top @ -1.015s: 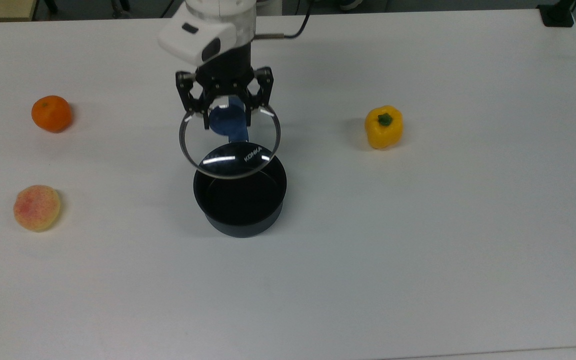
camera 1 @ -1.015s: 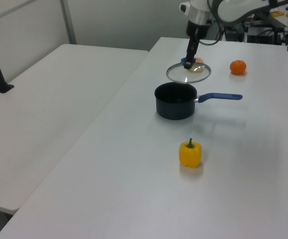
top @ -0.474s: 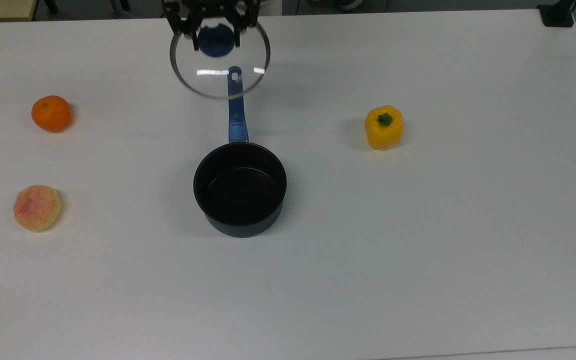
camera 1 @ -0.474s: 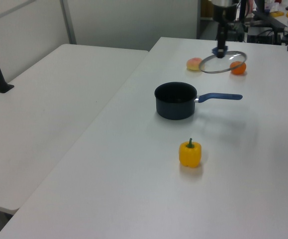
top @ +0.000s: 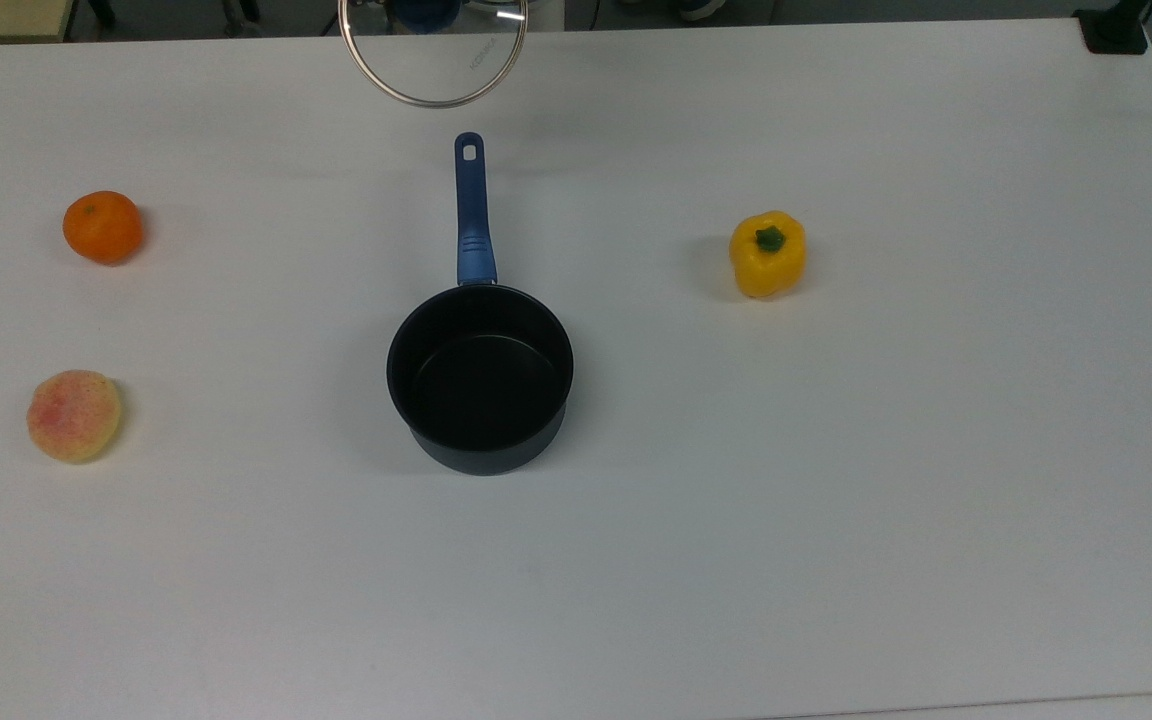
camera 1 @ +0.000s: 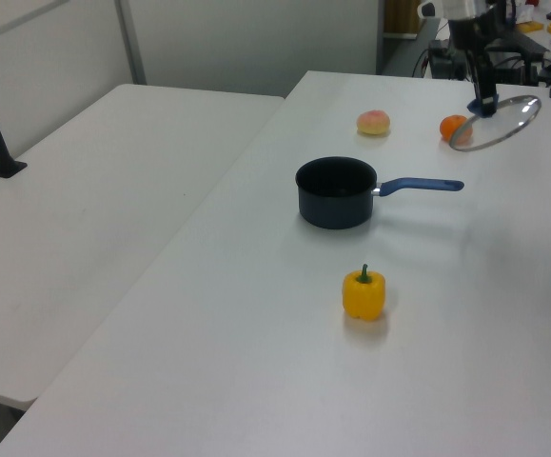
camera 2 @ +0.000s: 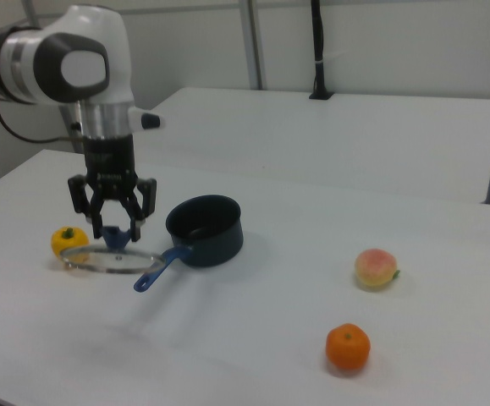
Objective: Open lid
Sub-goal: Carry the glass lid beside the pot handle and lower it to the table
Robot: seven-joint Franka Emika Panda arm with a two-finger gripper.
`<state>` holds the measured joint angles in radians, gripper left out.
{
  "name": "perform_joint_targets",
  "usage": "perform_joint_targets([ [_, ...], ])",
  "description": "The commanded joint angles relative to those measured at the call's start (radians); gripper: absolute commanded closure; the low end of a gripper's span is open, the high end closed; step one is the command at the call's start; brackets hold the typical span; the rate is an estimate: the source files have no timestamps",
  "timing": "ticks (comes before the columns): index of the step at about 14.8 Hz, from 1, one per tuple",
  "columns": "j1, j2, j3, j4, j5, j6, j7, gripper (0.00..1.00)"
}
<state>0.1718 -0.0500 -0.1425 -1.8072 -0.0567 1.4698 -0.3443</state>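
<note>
Top view, lid: lid (top: pixel 433 60) sits at the upper edge, lifted off, above the tip of the saucepan handle and apart from it; its blue knob (top: pixel 424 12) is cut by the frame.
Top view, saucepan: dark saucepan (top: pixel 479 378) stands open at the middle of the white tabletop (top: pixel 836 500), handle pointing up the frame.
Top view, fruit: orange (top: pixel 102 227) and peach (top: pixel 73 415) lie on the top view's left, yellow pepper (top: pixel 767 254) on the top view's right.
Left view, tool: tool (camera 1: pixel 485 103) hangs from the arm (camera 1: pixel 465 14) and grips the lid (camera 1: pixel 496 123) by the knob; the lid is tilted in the air, beyond the end of the saucepan (camera 1: pixel 336 192) handle.
Left view, fruit: orange (camera 1: pixel 453 128) shows just beside the lid's edge, peach (camera 1: pixel 373 122) further to the left view's left, pepper (camera 1: pixel 364 293) nearer the camera.
Right view, tool: tool (camera 2: pixel 114 235) has its fingers (camera 2: pixel 96 225) fairly wide apart around the blue knob (camera 2: pixel 116 241).
Right view, lid: lid (camera 2: pixel 107 259) hangs nearly level, clear of the tabletop, over the handle end of the saucepan (camera 2: pixel 204 229), with the pepper (camera 2: pixel 67 242) behind it.
Right view, fruit: peach (camera 2: pixel 375 268) and orange (camera 2: pixel 348 348) lie well apart on the right view's right.
</note>
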Motion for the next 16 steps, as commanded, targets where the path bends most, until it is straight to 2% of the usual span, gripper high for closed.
perform_joint_targets([
  [1,0.005,-0.053,-0.031,-0.128,-0.015,0.007,-0.050,0.83],
  [4,0.002,-0.070,-0.069,-0.216,-0.032,0.062,-0.111,0.83],
  [7,-0.003,-0.088,-0.081,-0.309,-0.063,0.174,-0.111,0.82],
  [12,-0.018,-0.100,-0.091,-0.457,-0.074,0.420,-0.079,0.81],
  [16,-0.017,-0.090,-0.089,-0.547,-0.080,0.648,0.013,0.81],
])
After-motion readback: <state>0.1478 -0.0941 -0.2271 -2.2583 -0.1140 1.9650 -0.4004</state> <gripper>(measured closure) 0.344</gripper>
